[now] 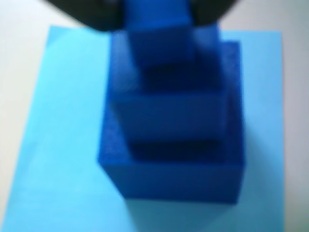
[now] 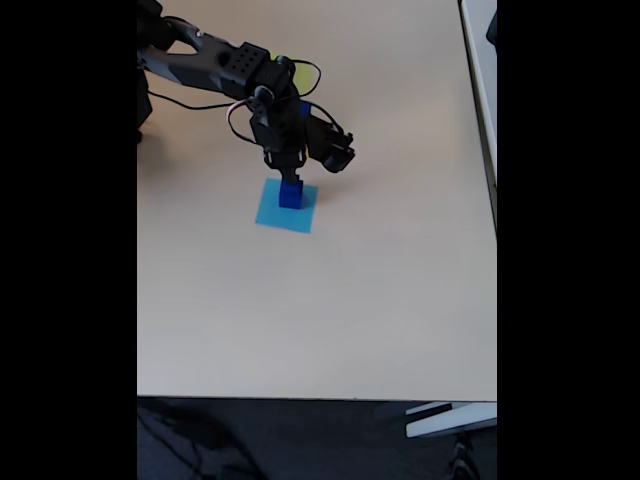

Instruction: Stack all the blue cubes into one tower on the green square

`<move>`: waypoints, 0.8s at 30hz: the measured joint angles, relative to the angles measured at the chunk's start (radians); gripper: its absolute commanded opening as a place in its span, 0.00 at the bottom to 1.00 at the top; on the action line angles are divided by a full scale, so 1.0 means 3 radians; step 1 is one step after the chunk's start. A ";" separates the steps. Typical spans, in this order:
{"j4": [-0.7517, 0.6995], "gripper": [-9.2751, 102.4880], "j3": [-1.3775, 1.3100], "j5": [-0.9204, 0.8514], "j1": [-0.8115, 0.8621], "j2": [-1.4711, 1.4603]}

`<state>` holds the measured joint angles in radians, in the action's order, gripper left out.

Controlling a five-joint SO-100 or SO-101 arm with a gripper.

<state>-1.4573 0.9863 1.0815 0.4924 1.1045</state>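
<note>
A tower (image 1: 174, 179) of dark blue cubes stands on a flat light-blue paper square (image 1: 53, 145), largest cube below and narrowing upward. In the wrist view, the small top cube (image 1: 157, 34) sits between my dark fingers (image 1: 82, 12), which press against its two sides. The fixed view shows my gripper (image 2: 290, 176) pointing straight down onto the tower (image 2: 290, 193) on the light-blue square (image 2: 270, 215). A sliver of the yellow-green square (image 2: 284, 64) peeks out behind the arm at the table's far side.
The arm (image 2: 215, 65) reaches in from the upper left of the fixed view. A small dark blue patch (image 2: 303, 110) shows beside the wrist. The beige table (image 2: 350, 300) ends near the bottom and the right of that view.
</note>
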 measured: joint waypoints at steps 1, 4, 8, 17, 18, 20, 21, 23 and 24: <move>0.0000 0.14 0.0000 0.0000 0.0000 0.0000; 0.0000 0.15 0.0000 0.0000 -0.0010 0.0000; 0.0000 0.19 0.0000 0.0000 -0.0026 0.0000; 0.0056 0.24 0.0000 -0.0061 -0.0036 0.0000; 0.0056 0.24 0.0000 -0.0077 -0.0046 0.0000; 0.0020 0.27 -0.0092 -0.0102 -0.0072 0.0000; -0.0015 0.28 -0.0169 -0.0112 -0.0092 0.0000; -0.0092 0.29 -0.0358 -0.0128 -0.0133 0.0000; -0.0153 0.30 -0.0481 -0.0128 -0.0153 0.0000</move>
<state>-1.5033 0.8422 1.0431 0.4464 1.1045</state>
